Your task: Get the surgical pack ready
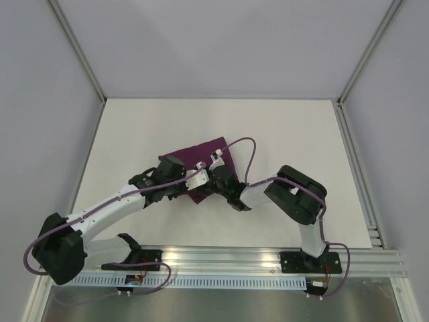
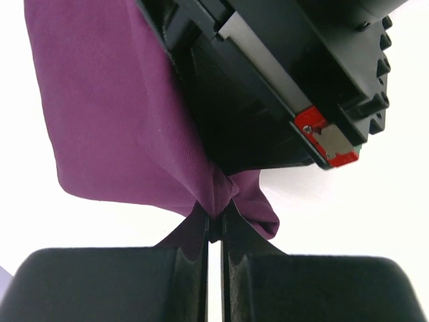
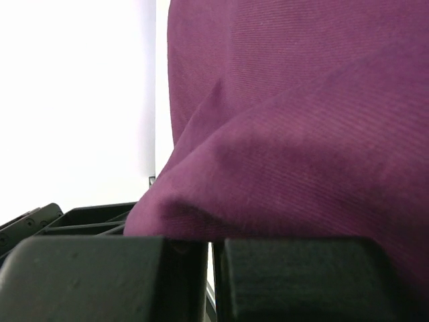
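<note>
From above, the plum surgical pack [image 1: 204, 155] lies crumpled mid-table [image 1: 288, 134], with the left gripper [image 1: 190, 188] and right gripper [image 1: 209, 181] meeting at its near edge. Left wrist now: jaws pinched tight on a gathered corner of the fabric, the right arm's black housing [image 2: 268, 74] just above. Right wrist: jaws pressed together, clamping the bunched purple cloth.

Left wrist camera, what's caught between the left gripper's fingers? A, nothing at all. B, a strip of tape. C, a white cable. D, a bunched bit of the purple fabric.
D: the left gripper is shut on a gathered fold of the surgical pack, and the purple cloth puckers right where the fingertips meet.
</note>
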`<state>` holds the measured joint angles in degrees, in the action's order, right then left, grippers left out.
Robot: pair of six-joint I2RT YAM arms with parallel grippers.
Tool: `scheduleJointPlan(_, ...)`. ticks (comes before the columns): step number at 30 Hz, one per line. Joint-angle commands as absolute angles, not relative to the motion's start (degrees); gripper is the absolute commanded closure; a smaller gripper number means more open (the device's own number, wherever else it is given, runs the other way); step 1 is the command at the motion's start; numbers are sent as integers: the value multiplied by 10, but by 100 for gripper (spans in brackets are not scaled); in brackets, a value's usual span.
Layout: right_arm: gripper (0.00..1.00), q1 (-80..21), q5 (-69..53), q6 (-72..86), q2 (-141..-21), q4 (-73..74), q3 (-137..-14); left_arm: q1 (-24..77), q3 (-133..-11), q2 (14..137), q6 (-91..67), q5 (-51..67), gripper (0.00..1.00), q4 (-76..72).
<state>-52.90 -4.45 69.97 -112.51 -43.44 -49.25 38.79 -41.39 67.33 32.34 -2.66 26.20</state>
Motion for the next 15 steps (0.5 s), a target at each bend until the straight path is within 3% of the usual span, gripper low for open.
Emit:
scheduleJointPlan(1,100,-517,20,723,-1149,-542,-519,393,-448,635,305,34,100,279)
scheduleJointPlan(12,99,-498,109,709,-1118,-607,-484,394,-445,623,316,27,100,307)
scheduleJointPlan(15,99,-497,111,723,-1125,-577,-494,393,-446,628,316,25,94,305)
